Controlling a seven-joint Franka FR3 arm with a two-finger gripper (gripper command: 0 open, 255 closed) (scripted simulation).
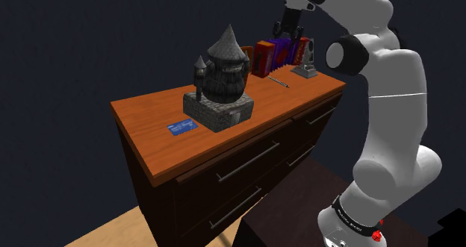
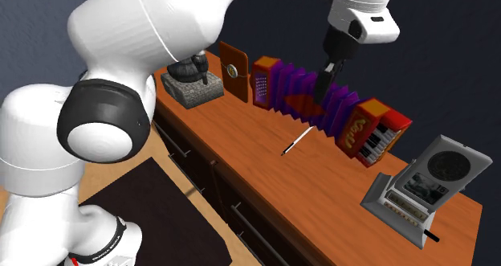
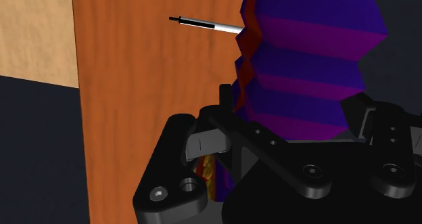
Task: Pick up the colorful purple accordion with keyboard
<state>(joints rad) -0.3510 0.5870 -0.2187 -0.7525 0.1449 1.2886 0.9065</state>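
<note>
— Entry one: the accordion (image 2: 293, 92). Build?
— Pleated purple bellows, with sharp zigzag folds and red in the creases. The end blocks are boxy and red. One end carries a row of white keys, the other a grille face.
— Position and axis?
— It lies on the glossy orange-brown wooden counter (image 2: 321, 200), near the back edge. The long axis runs along that edge. In the second exterior view the keyboard end points to the lower right, toward a grey boxy device (image 2: 425, 184) with a round disc. The bellows are stretched out and bow a little.
— Pincer?
— The black pincer (image 2: 323, 87) hangs from above at mid-bellows and straddles the pleats. Gripping or loose: cannot tell.
— Neighbours?
— A thin black-and-white pen (image 2: 295, 140) lies just in front. A rough grey stone castle (image 2: 193, 78) and a flat brown case (image 2: 234, 70) stand past the grille end.
</note>
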